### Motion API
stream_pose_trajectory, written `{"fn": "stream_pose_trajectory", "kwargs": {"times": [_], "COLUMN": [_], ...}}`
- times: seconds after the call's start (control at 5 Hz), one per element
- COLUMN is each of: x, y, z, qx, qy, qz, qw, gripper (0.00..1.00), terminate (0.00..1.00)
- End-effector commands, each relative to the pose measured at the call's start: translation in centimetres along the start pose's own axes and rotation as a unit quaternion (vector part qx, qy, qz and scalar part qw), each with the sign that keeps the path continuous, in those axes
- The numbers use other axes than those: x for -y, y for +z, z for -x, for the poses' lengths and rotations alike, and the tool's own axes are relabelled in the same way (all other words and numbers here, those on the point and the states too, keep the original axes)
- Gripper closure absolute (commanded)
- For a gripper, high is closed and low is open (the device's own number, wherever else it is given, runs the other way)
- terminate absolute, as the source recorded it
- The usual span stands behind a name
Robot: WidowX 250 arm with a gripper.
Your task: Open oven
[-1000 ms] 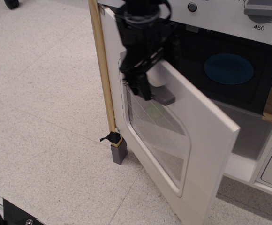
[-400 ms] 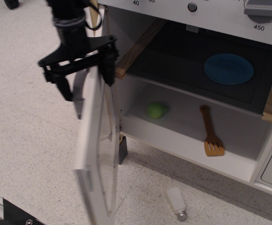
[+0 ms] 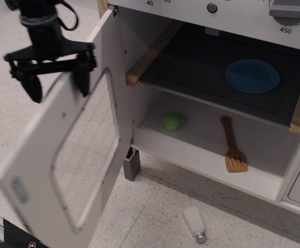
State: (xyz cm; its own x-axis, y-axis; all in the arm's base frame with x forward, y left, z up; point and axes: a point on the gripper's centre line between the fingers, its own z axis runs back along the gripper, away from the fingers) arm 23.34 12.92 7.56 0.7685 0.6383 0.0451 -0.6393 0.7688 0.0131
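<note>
The white toy oven [image 3: 274, 31] stands at the right with its large door [image 3: 46, 155] swung wide open to the left. The door's inner face and rounded wire-lined window [image 3: 83, 160] face me; the handle is hidden on the far side. A grey dial [image 3: 289, 10] sits above the cavity. My black gripper [image 3: 58, 85] hangs at the door's upper outer edge, open and holding nothing. One finger [image 3: 81, 81] overlaps the door panel, the other hangs left of it.
Inside the oven are a blue plate [image 3: 252, 75] on the dark shelf, a green ball [image 3: 172, 121] and a wooden spatula [image 3: 231, 147] on the floor of the cavity. A white shaker [image 3: 195, 224] lies on the speckled floor. A grey oven foot [image 3: 131, 168] is below the hinge.
The door swung from half open to wide open leftward. My gripper moved left with it and now stands open at the door's edge.
</note>
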Motion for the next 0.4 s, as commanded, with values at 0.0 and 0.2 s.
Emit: {"fn": "stream_pose_trajectory", "kwargs": {"times": [0.0,0.2], "x": [-1.5,-0.6], "y": [1.4,2.8], "z": [-4.4,-3.6], "qx": [0.040,0.027], "qy": [0.007,0.053], "qz": [0.003,0.018], "qw": [0.9992,0.9981], "gripper": [0.00,0.00], "terminate": [0.00,0.00]}}
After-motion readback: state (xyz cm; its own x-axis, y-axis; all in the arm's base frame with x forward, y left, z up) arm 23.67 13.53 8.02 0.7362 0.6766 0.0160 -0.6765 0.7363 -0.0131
